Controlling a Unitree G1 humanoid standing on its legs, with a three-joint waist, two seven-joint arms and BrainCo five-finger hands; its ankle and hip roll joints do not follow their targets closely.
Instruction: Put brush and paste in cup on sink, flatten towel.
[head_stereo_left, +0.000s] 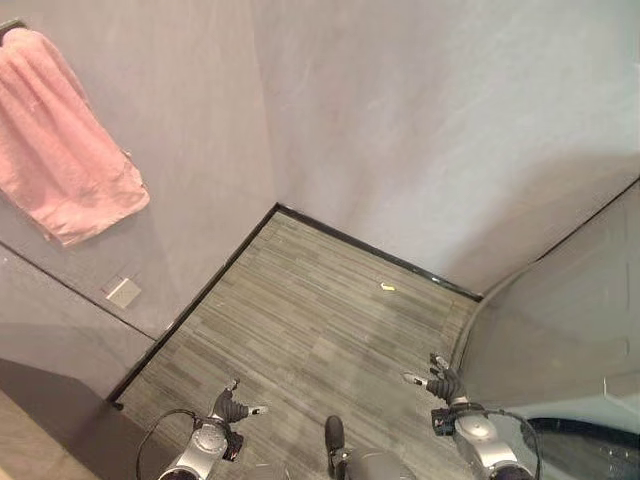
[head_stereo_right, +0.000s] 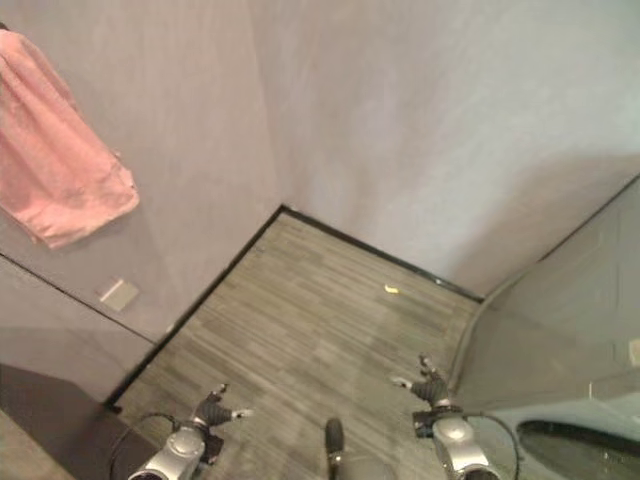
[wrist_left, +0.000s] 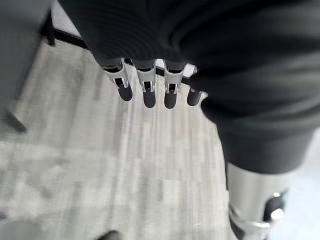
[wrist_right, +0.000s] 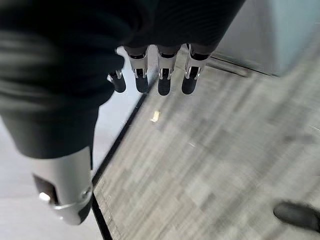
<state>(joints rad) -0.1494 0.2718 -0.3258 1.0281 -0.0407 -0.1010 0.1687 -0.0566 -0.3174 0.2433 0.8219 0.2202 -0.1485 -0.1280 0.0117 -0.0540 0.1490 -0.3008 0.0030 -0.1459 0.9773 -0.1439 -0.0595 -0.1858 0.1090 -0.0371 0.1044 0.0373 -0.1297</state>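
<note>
A pink towel (head_stereo_left: 62, 140) hangs bunched and skewed from a rail high on the left wall. My left hand (head_stereo_left: 232, 405) hangs low over the striped floor, fingers (wrist_left: 145, 89) straight and holding nothing. My right hand (head_stereo_left: 441, 381) is low at the right beside the sink cabinet (head_stereo_left: 560, 310), its fingers (wrist_right: 162, 80) also straight and empty. Both hands are far below the towel. The dark rim of a basin (head_stereo_right: 575, 440) shows at the lower right corner.
A small yellowish scrap (head_stereo_left: 388, 288) lies on the floor near the far wall's black skirting (head_stereo_left: 380, 255). A socket plate (head_stereo_left: 124, 292) sits low on the left wall. A dark ledge (head_stereo_left: 50, 400) runs along the lower left.
</note>
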